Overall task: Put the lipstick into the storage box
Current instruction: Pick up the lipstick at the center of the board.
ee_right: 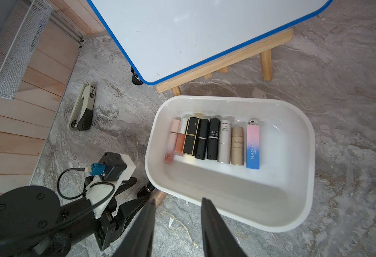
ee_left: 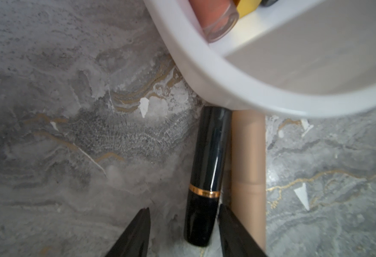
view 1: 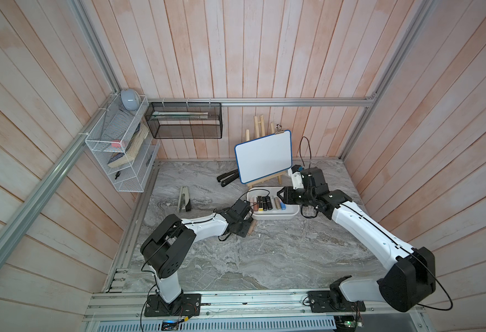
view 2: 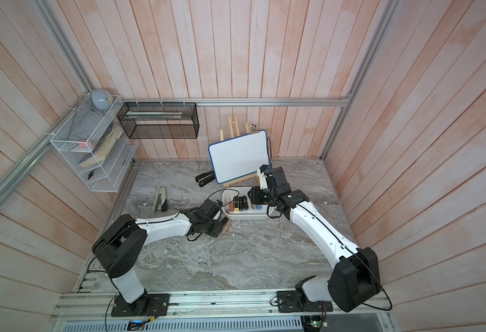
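Left wrist view: catching the glossy black cylindrical lipstick with a gold band (ee_left: 207,175) lying on the grey marbled tabletop (ee_left: 71,144), touching the outer wall of the shallow white plastic storage box (ee_left: 227,84) with one end and hugging a beige matte tube (ee_left: 248,160) along its side. Showing the left gripper (ee_left: 183,231) spread, straddling the lipstick's free end, not yet pinching. Judging the grasp in hand: closing on the black barrel alone, slipping the inner fingertip (ee_left: 229,222) between the two tubes, then lifting clear of the rim before crossing over.

Right wrist view: revealing what the left wrist view is missing, namely eight tubes (ee_right: 212,140) lined up inside the box and bare floor beside the row. Showing the right gripper (ee_right: 178,222) spread and empty by the box's rim.

Both top views: hiding the black lipstick under the left arm (view 1: 204,225), leaving only the beige tube visible just outside the box.
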Available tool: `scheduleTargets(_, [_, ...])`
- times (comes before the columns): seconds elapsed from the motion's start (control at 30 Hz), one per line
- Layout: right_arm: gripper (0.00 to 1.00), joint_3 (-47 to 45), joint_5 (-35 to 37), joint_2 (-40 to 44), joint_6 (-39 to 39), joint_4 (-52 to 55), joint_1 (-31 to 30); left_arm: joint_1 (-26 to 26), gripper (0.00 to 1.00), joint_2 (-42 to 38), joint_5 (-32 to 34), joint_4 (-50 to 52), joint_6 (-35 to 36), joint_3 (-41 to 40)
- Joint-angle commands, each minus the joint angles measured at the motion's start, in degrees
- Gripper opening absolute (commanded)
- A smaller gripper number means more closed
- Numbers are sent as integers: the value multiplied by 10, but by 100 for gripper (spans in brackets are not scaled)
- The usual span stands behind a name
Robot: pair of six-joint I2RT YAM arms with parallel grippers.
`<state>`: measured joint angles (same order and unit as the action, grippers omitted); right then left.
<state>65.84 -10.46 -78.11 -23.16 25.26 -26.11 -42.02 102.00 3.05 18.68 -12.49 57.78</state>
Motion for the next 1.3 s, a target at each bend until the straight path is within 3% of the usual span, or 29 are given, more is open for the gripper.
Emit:
scheduleTargets(0.0, [38,-8,-7,11,-7,-10,-1,-1,54,13,5,5,12,17])
scheduleTargets(0.43, [38,-11,-3,18,-6,-7,-1,0,50,42,-19,2,30,36])
scheduleTargets(0.7, [38,-12,0,23,-5,-11,0,-1,38,54,-29,6,32,40])
scheduleTargets(1.0, [38,-15,-4,21,-7,-24,-1,-1,33,37,-43,11,24,11])
scheduleTargets(1.27, [38,-16,-18,15,-17,-43,-1,-1,19,7,-33,2,7,-41])
